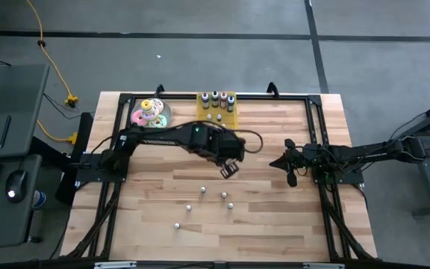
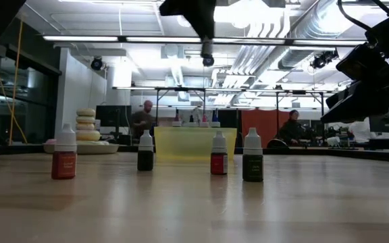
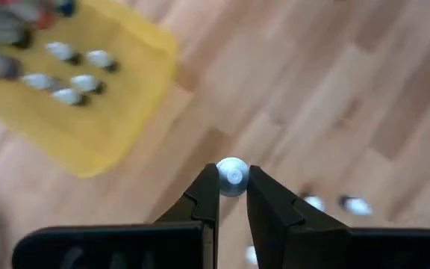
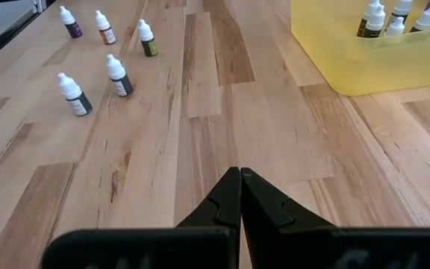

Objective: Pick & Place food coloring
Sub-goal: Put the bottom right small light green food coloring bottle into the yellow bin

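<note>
Right now I've got the left claw (image 3: pixel 232 196) clamped on a food coloring bottle (image 3: pixel 232 178), lifted above the tabletop (image 1: pixel 275 224) mid-span. Yellow tray (image 1: pixel 231 117) lies toward the far edge from it, so carry goes that way. Right claw (image 4: pixel 239 196) closed, empty, parked at right side.

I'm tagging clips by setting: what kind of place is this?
Probably a robotics lab or workshop, not a kitchen: a wooden bench framed with black rails, bare ceiling ducts with strip lights, and people at desks behind.
</note>
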Robot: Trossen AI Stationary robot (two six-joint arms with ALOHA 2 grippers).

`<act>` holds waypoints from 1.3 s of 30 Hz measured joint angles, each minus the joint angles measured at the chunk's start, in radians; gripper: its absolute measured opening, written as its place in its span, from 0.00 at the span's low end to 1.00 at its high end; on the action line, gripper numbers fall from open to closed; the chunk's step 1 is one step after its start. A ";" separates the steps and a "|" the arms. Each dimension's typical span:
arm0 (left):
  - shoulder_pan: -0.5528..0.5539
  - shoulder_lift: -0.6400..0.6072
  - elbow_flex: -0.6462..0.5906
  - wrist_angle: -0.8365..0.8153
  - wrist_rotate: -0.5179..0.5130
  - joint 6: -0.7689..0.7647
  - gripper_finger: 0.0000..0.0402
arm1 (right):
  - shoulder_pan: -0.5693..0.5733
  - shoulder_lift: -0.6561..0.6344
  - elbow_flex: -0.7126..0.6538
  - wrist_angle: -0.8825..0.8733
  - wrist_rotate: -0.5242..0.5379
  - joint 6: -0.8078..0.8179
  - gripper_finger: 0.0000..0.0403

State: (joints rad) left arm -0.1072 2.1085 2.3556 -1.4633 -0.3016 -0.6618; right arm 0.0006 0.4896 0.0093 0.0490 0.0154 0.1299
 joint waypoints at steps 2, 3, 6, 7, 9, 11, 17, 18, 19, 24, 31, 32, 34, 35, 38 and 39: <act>0.019 -0.011 -0.005 -0.016 -0.031 0.012 0.09 | 0.000 0.000 0.000 0.000 0.000 0.000 0.00; 0.027 -0.017 -0.008 -0.008 -0.047 0.023 0.09 | 0.000 0.000 0.000 0.000 0.000 0.000 0.00; 0.053 -0.048 -0.038 -0.014 -0.076 0.061 0.09 | 0.000 0.000 0.000 -0.002 0.000 0.000 0.00; 0.063 -0.062 -0.052 -0.001 -0.086 0.071 0.09 | 0.000 0.000 0.000 -0.006 0.000 0.000 0.00; 0.078 -0.098 -0.094 -0.002 -0.105 0.093 0.09 | 0.000 0.001 0.000 -0.003 0.000 0.000 0.00; 0.095 -0.143 -0.150 0.024 -0.118 0.116 0.09 | 0.000 0.001 0.000 -0.004 0.000 0.000 0.00; 0.146 -0.342 -0.488 0.252 -0.095 0.179 0.09 | 0.000 0.001 0.000 0.000 0.000 0.000 0.00; 0.155 -0.383 -0.567 0.327 -0.071 0.192 0.09 | 0.000 0.001 0.000 0.000 0.000 0.000 0.00; 0.164 -0.423 -0.641 0.405 -0.037 0.212 0.09 | 0.000 0.001 0.000 0.000 0.000 0.000 0.00; 0.228 -0.526 -0.927 0.707 0.121 0.286 0.09 | 0.000 0.001 0.000 0.000 0.000 0.000 0.00; 0.327 -0.499 -0.988 0.849 0.235 0.408 0.09 | 0.000 0.001 0.000 -0.001 0.000 0.000 0.00; 0.340 -0.495 -0.991 0.849 0.251 0.426 0.09 | 0.000 0.001 0.000 -0.001 0.000 0.000 0.00; 0.353 -0.476 -0.983 0.898 0.269 0.461 0.09 | 0.000 0.001 0.000 0.000 0.000 0.000 0.00; 0.365 -0.471 -0.982 0.902 0.272 0.479 0.09 | 0.000 0.001 0.000 -0.001 0.000 0.000 0.00; 0.391 -0.440 -0.972 0.894 0.289 0.536 0.09 | 0.000 0.001 0.000 0.000 0.000 0.000 0.00; 0.398 -0.427 -0.967 0.901 0.287 0.555 0.09 | 0.000 0.001 0.000 0.002 0.000 0.000 0.00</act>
State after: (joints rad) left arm 0.2905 1.6817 1.3883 -0.5622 -0.0149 -0.1067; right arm 0.0010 0.4905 0.0090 0.0506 0.0156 0.1299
